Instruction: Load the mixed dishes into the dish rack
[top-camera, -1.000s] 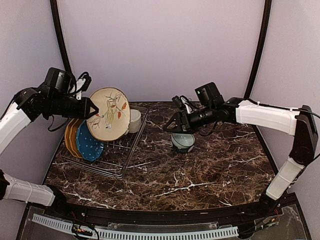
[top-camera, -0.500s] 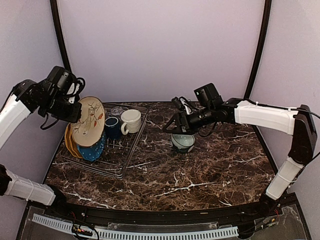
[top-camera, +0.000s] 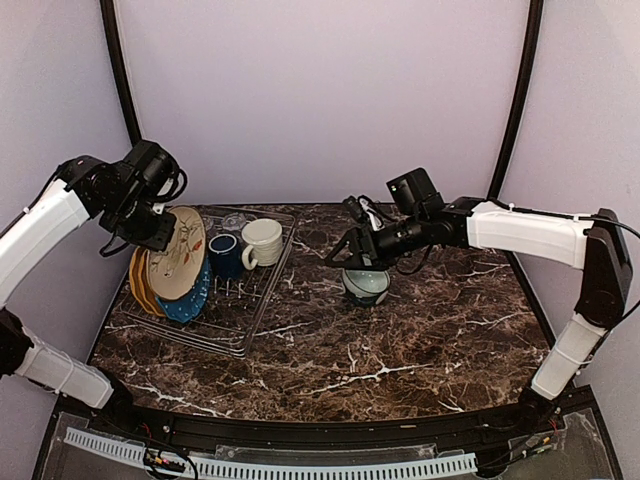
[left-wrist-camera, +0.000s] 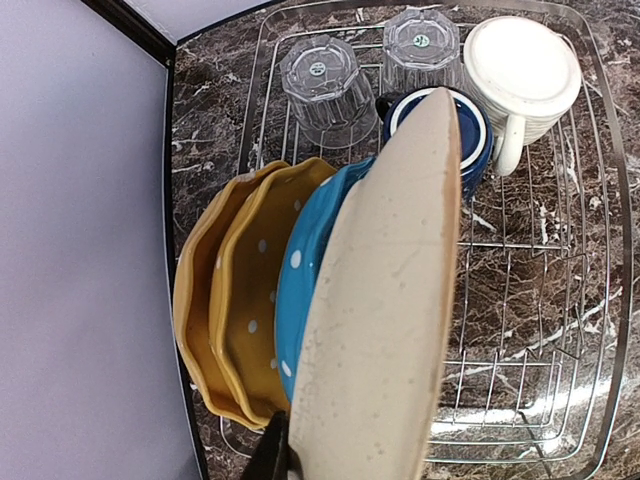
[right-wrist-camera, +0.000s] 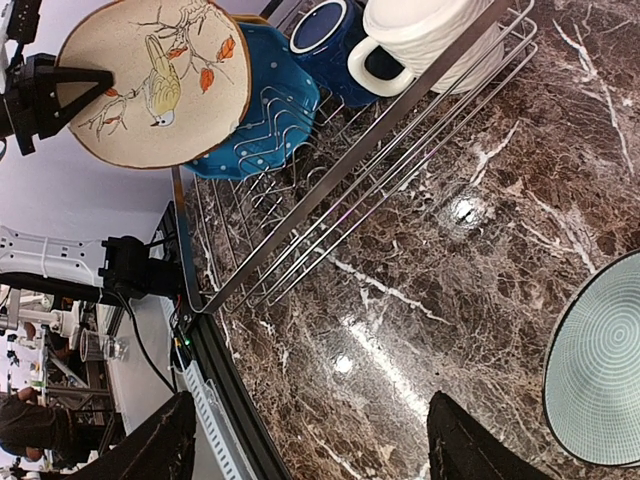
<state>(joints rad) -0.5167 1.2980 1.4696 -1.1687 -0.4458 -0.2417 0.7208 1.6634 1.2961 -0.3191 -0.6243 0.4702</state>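
At the left end of the dish rack, the cream floral plate is now held nearly on edge, just beside the blue plate. A second ago it was carried high with its painted face turned up toward the overhead camera. Since then it has been swung down and rotated, so that it lines up behind the blue plate and the two yellow dotted plates already standing in the row. The left gripper is clamped tight on the plate's rim, and only its dark fingertips are seen at the bottom of the wrist view. Whether the lower rim is yet seated between the prongs cannot be told, since that edge is hidden by the plate itself. Further back in the rack, two glass tumblers are seen upturned, with the dark navy mug and the cream ribbed mug beside them. Only the pale green bowl is left outside, on the marble tabletop to the right of the rack. The right gripper has not been moved over the last second. It is held well above the tabletop, to the left of the bowl, with its fingers spread wide and nothing between them. From this the plate placement is judged almost complete, with a release expected once the plate is supported. The bowl is judged to be the final item, and the right arm appears already positioned for it.
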